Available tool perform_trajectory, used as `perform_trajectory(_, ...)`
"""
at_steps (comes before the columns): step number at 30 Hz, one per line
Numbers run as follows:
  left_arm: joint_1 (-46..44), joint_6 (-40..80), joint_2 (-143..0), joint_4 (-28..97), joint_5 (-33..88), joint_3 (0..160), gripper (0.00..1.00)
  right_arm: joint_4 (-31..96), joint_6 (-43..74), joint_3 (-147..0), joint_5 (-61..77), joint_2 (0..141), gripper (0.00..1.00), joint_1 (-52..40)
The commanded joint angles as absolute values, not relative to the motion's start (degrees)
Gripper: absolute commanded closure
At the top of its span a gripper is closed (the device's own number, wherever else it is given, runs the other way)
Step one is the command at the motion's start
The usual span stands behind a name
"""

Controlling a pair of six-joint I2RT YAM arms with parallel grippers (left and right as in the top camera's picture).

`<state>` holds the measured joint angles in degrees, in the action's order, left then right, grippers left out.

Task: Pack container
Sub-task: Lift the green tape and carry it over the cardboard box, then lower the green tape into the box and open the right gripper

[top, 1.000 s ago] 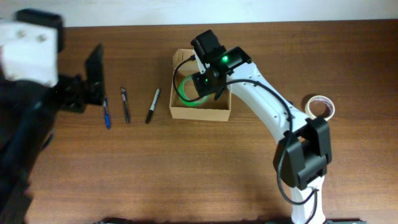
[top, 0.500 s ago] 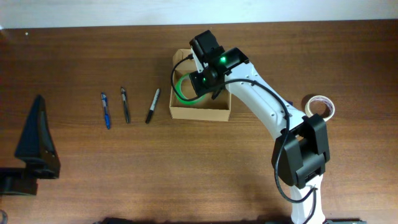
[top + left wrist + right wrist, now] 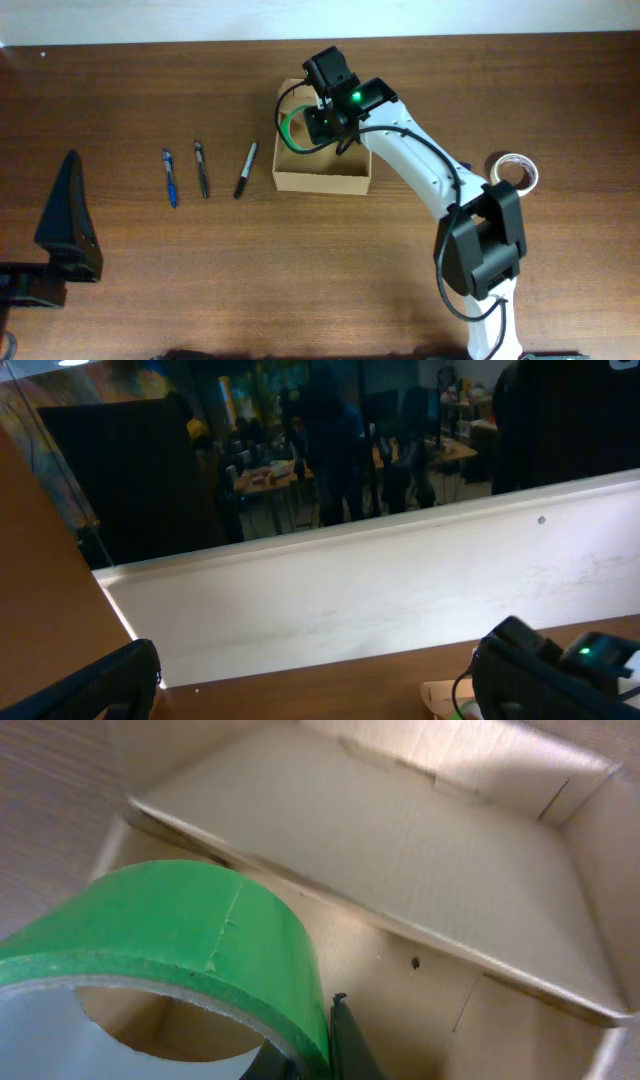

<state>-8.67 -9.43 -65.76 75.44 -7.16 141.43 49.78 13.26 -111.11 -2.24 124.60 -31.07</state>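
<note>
The container (image 3: 322,180) is a small tan cardboard box, open, at the table's middle back. My right gripper (image 3: 318,122) hangs over its inside and is shut on the wall of a green tape roll (image 3: 291,130). In the right wrist view one finger is inside the roll (image 3: 200,930) and one outside, at the gripper (image 3: 322,1055), with the box's inner walls (image 3: 400,840) just behind. My left gripper (image 3: 66,222) is far off at the table's front left, open and empty. Its wrist view shows two fingers (image 3: 110,685) and a corner of the box (image 3: 440,695).
A blue pen (image 3: 169,178), a black pen (image 3: 201,168) and a black marker (image 3: 245,170) lie side by side left of the box. A white tape roll (image 3: 513,170) lies at the right. The right arm's base stands at the front right.
My left arm has drawn back from beside the pens to the table's front left. My right gripper has shifted slightly toward the far side of the box with the green tape.
</note>
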Motion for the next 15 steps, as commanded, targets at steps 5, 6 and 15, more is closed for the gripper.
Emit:
perform_trajectory(5, -8.84, -9.96, -66.13, 75.46, -7.77, 141.21, 0.01, 50.30, 14.48, -111.22, -1.80, 128.75, 0.96, -31.44)
perform_trajectory(6, -8.84, -9.96, -66.13, 75.48, -7.77, 141.21, 0.01, 50.30, 14.46, -111.22, -1.87, 128.81, 0.96, -31.42)
perform_trajectory(15, -8.84, -9.96, -66.13, 75.48, -7.77, 141.21, 0.01, 49.87, 14.50, -111.22, -1.96, 131.13, 0.96, -31.40)
